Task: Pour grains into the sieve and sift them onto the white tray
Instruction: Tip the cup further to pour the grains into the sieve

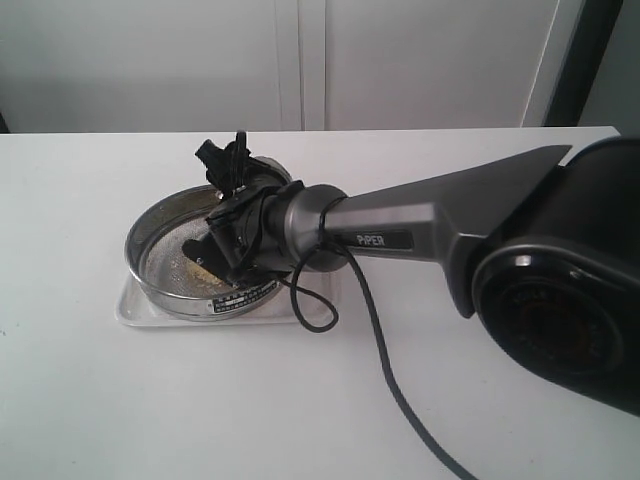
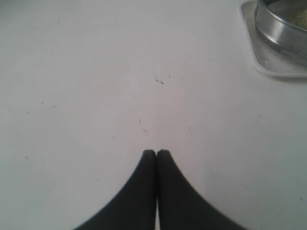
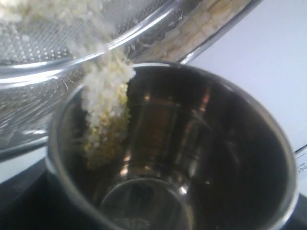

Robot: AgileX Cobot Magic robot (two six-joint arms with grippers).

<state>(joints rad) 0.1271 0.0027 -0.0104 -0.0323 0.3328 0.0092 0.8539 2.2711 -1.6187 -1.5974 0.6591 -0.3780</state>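
A white bench (image 1: 90, 400) fills the view. The white tray (image 1: 133, 312) lies at about 8 o'clock from the centre, and the round steel sieve (image 1: 165, 287) sits on it. The right arm (image 1: 420, 225) reaches in from 3 o'clock. The right jaws pinch a steel cup (image 3: 201, 143), tipped over the sieve. The grains (image 3: 106, 103), yellow mixed with pale, spill from the cup's lip onto the mesh. The left jaws are pressed together, holding nothing, above bare bench, with a corner of the tray nearby.
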